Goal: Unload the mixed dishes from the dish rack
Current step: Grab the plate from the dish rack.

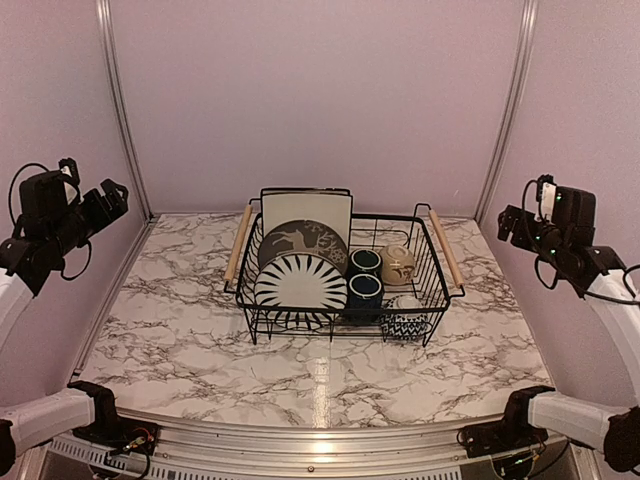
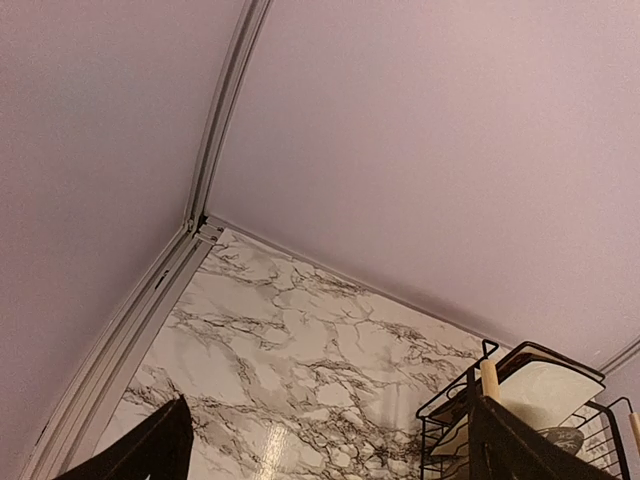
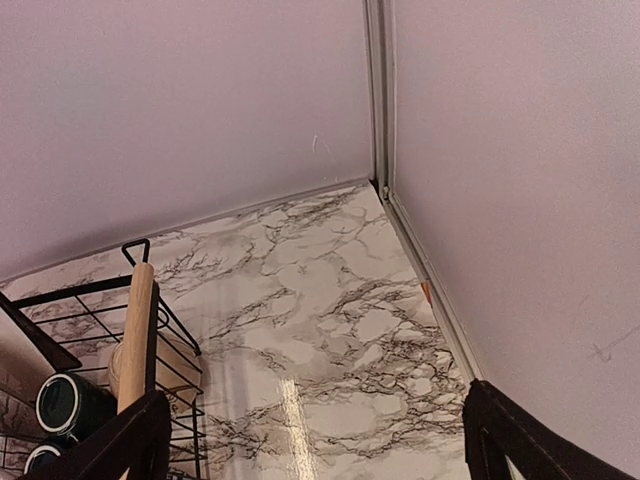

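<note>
Your dish rack (image 1: 238,245) sits mid-desk (image 1: 160,330). In it, left side — rear plate (image 1: 305,208), middle plate (image 1: 300,240), front plate (image 1: 298,282), standing one before another. Centre: rear mug (image 1: 365,262), front mug (image 1: 365,288). Right: rear bowl (image 1: 398,264), front bowl (image 1: 405,322).

Black wire dish rack (image 1: 430,300), wooden handles (image 1: 239,243); glossy marble-look table (image 1: 180,330).

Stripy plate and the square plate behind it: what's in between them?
The grey deer plate stands between the striped plate and the square cream plate, inside the dish rack. The top view shows it.
</note>
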